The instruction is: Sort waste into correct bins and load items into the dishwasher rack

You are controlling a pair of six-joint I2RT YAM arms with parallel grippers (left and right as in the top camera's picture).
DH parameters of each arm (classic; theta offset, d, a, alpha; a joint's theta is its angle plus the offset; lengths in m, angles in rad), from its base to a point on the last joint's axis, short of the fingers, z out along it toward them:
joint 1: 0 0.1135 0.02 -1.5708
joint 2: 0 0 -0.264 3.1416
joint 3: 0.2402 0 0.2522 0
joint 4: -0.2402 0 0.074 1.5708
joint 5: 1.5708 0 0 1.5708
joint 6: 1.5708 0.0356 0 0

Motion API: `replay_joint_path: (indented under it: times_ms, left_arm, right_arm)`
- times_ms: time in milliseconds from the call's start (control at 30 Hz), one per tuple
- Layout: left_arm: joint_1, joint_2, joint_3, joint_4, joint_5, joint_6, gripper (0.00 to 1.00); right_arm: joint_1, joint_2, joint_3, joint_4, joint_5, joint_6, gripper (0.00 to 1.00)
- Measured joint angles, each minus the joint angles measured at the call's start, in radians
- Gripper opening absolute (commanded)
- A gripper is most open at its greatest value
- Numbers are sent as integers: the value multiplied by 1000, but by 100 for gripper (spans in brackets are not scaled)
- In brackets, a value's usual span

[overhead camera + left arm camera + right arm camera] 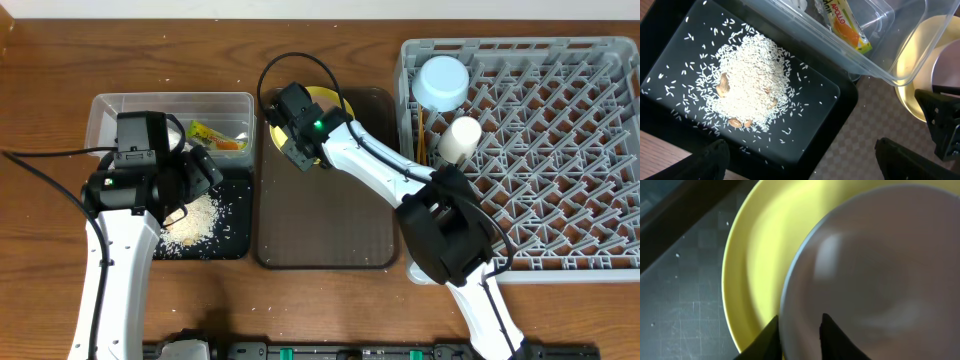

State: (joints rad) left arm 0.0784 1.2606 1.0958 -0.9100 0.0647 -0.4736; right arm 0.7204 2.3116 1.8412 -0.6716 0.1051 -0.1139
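The black tray (236,240) holds a heap of rice scraps (195,220), also in the left wrist view (750,85). My left gripper (805,165) is open and empty above that tray's corner (840,107). The clear tub (110,105) holds the green-and-orange wrapper (847,25) and a bit of white tissue (797,4). My right gripper (800,335) is part open around the rim of the pale bowl (880,270), which sits on the yellow plate (755,240). The grey rack (560,180) holds the light-blue bowl (440,82), the white cup (460,138) and the chopsticks (425,130).
The yellow plate (338,100) lies at the far end of the dark brown serving tray (320,220), between the black tray and the rack. The right arm reaches across the brown tray from the rack's front left corner.
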Motion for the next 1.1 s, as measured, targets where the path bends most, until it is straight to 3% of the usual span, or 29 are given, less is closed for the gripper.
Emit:
replay_joint_path:
  times_ms: [400, 600, 700, 833, 1100]
  left_arm:
    - [0, 0, 0, 0, 0, 0, 96]
    - [0, 0, 0, 0, 0, 0, 96]
    - [0, 0, 0, 0, 0, 0, 96]
    - [0, 0, 0, 0, 0, 0, 96]
    - [0, 0, 0, 0, 0, 0, 96]
  right_arm:
    - [0, -10, 0, -13, 0, 0, 23]
    - [0, -42, 0, -14, 0, 0, 16]
    - [0, -50, 0, -24, 0, 0, 19]
    - [0, -50, 0, -29, 0, -3, 33]
    - [0, -50, 0, -30, 0, -2, 33]
